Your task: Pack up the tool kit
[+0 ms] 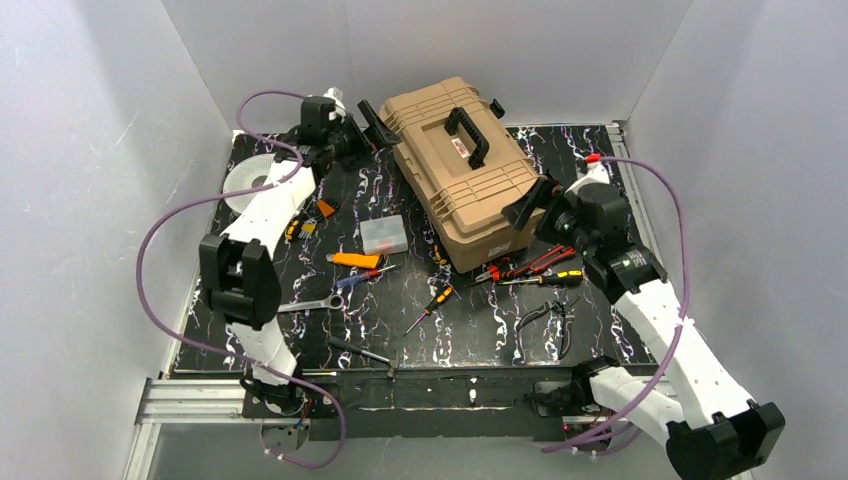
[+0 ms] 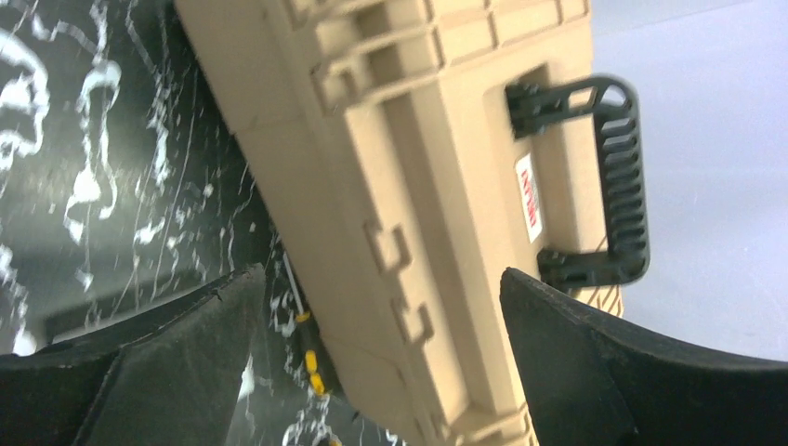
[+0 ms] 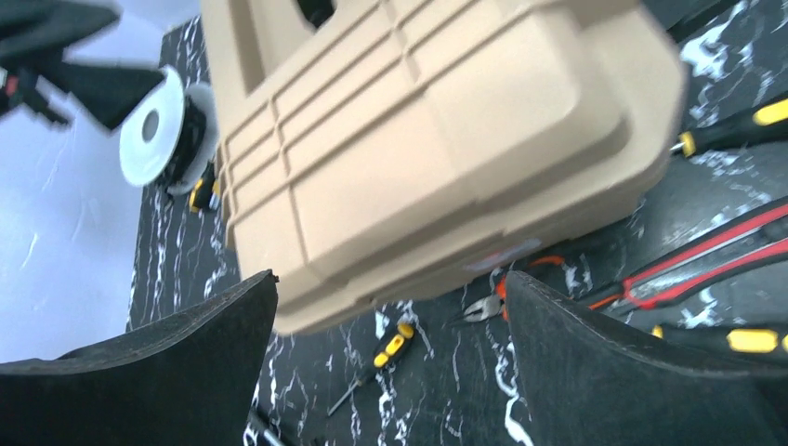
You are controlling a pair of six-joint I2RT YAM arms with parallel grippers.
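While the shut tan toolbox [image 1: 462, 170] sits at the back middle of the table [image 1: 470, 340], the left gripper [image 1: 372, 122] beside its far-left corner and the right gripper [image 1: 535, 200] beside its near-right corner both gape empty, red-handled pliers [image 1: 520, 268] lying just before it.

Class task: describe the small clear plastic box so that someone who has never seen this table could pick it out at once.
Find the big tan toolbox lying closed on the black marbled mat. Just left of its near end, not touching it, sits the clear plastic box. It is the only pale, squarish, see-through item among long, thin hand tools.
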